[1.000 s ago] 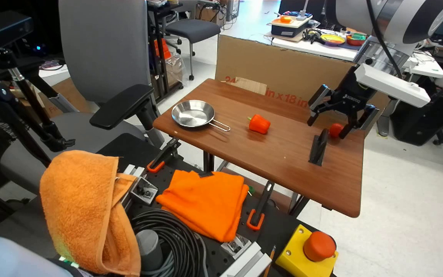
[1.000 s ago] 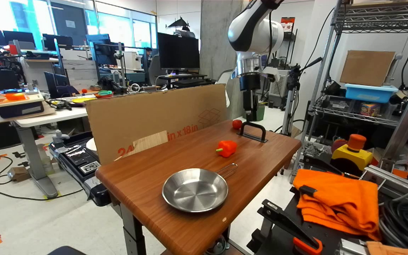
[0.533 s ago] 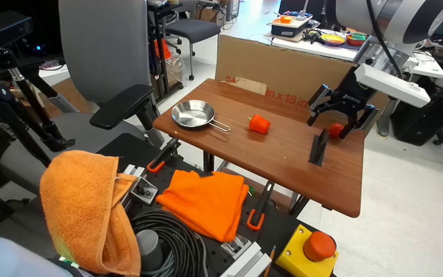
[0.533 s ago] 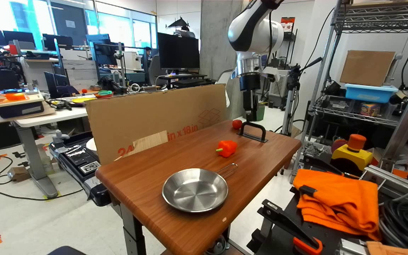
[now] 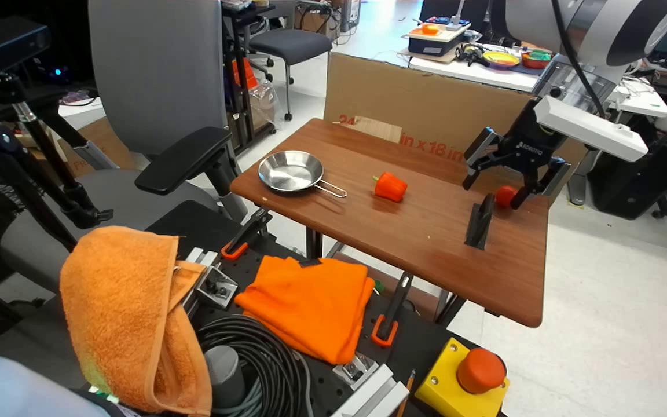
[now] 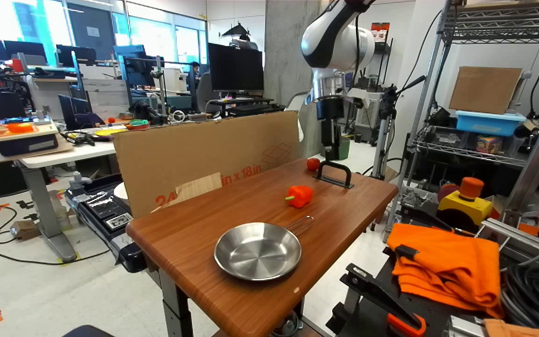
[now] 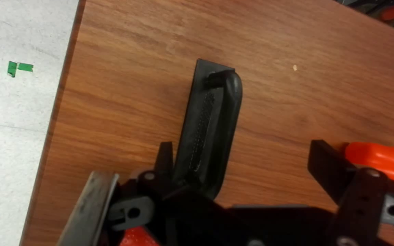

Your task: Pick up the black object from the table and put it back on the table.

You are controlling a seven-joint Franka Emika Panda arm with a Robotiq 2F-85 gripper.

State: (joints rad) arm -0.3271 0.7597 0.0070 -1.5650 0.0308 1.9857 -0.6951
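Presently the gripper (image 7: 241, 147) is above the table (image 5: 414, 231) near one end, fingers wide apart. Position of the black handle (image 7: 229, 119): on the table, base flat against the wood, bar arching over it. Wrist view shows it partly within the gap between the fingers, one end hidden by the gripper; whether the fingertips touch it cannot be judged. A red ball (image 6: 313, 164) sits near the handle. An orange-red pepper (image 5: 391, 187) lies on its side between handle and metal pan (image 6: 258, 252), the latter toward the opposite end. A cardboard panel (image 6: 213, 150) stands along one long edge.
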